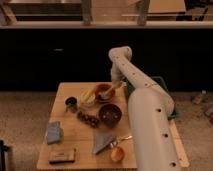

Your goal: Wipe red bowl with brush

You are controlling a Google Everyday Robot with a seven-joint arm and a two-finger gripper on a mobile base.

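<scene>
Wooden surface [75, 146] before dark cabinets, white arm reaching over it.
Hand [116, 84] holds the brush [110, 90] slanting into the red bowl [104, 91] at the far edge, behind the maroon bowl [110, 114].

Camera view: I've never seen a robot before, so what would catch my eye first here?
The big white robot arm fills the right side, bending over the wooden table. Its gripper hangs at the far edge above the red bowl, with the brush angled into that bowl. Nearer sit a dark maroon bowl at the table's middle and a small round orange thing at the front edge.
</scene>
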